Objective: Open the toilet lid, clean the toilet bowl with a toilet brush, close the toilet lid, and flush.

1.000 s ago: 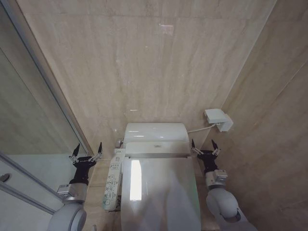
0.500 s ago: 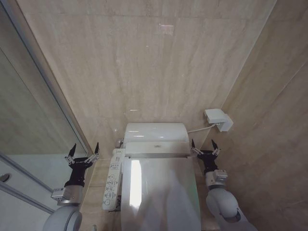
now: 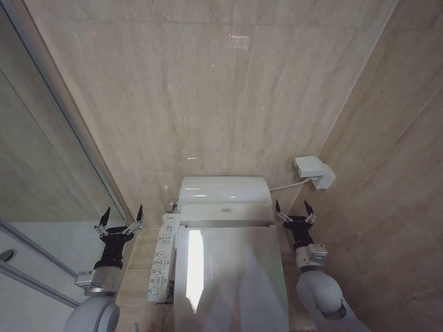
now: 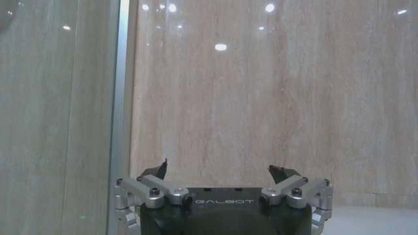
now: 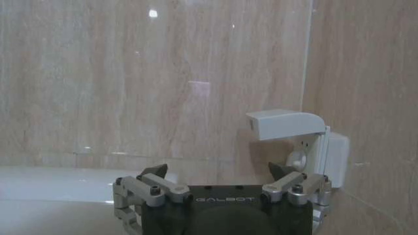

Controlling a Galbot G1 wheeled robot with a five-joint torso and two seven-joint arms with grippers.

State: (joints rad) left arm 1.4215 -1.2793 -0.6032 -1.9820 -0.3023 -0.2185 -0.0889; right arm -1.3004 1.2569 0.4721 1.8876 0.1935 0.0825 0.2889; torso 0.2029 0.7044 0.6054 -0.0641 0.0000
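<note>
**Both arms raised beside a closed toilet**

A beige stone-tiled wall (image 3: 208,90) takes up most of the head view, meeting a side wall at the right. At the left a glass shower partition (image 3: 41,159) with a metal frame runs down toward the robot.

The toilet stands against the back wall in the middle. Its tank cover (image 3: 224,193) sits at the rear, and in front of it the toilet lid (image 3: 232,277) lies flat and closed, glossy white, with a bright strip of reflected light along it. The toilet bowl is hidden under the closed lid. A long white side control panel (image 3: 161,261) with rows of small buttons runs along the toilet's left side, touching it.

A white wall box (image 3: 313,171) is mounted on the side wall to the right of the tank, with a white cable running from it toward the toilet.

The left gripper (image 3: 120,219) is held up between the glass partition and the control panel, its jaws spread wide with nothing between them. The right gripper (image 3: 292,211) is held up just beside the right rear corner of the lid, below the wall box; its jaws are also spread wide and hold nothing.
</note>
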